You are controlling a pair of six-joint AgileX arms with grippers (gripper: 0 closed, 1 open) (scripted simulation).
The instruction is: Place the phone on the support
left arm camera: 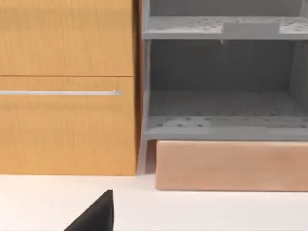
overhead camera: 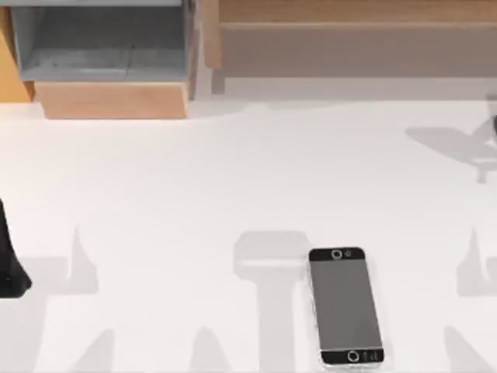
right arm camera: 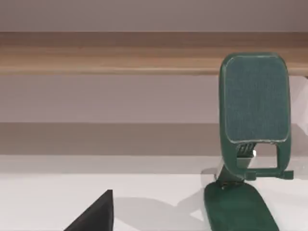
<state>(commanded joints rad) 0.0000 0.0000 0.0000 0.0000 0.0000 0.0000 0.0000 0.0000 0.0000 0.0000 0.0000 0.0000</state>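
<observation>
Black and wedge-shaped, a sliver of the left gripper (left arm camera: 96, 215) shows low in the left wrist view, and a matching sliver of the right gripper (right arm camera: 96, 215) in the right wrist view. From so little I cannot tell whether either one is released or clenched. Neither has anything in its grasp that I can see. In the top view the left arm (overhead camera: 9, 260) sits at the desk's 9 o'clock edge, well apart from the work, which reads as a parked pose.

The right gripper faces the support (right arm camera: 254, 139), a dark green stand on the white desk (overhead camera: 194, 186). It has a flat foot, a back panel that seems to lean slightly, and a small lip at the base, presumably there to stop a propped device from sliding off. The grey sliver at the 3 o'clock edge of the top view may be that same stand, though it is too cropped to be sure.

The phone (overhead camera: 345, 307) lies flat, screen up, at about 5 o'clock on the desk, with its long axis running roughly 12 to 6. It touches nothing but the desk, and nothing has picked it up. The task looks unstarted. Since the phone lies flat, a grasp across its narrow sides seems sensible, and the right arm appears the nearer one.

A wooden cabinet (left arm camera: 67, 86) and a grey shelf unit (overhead camera: 101, 43) stand at 11 o'clock.
</observation>
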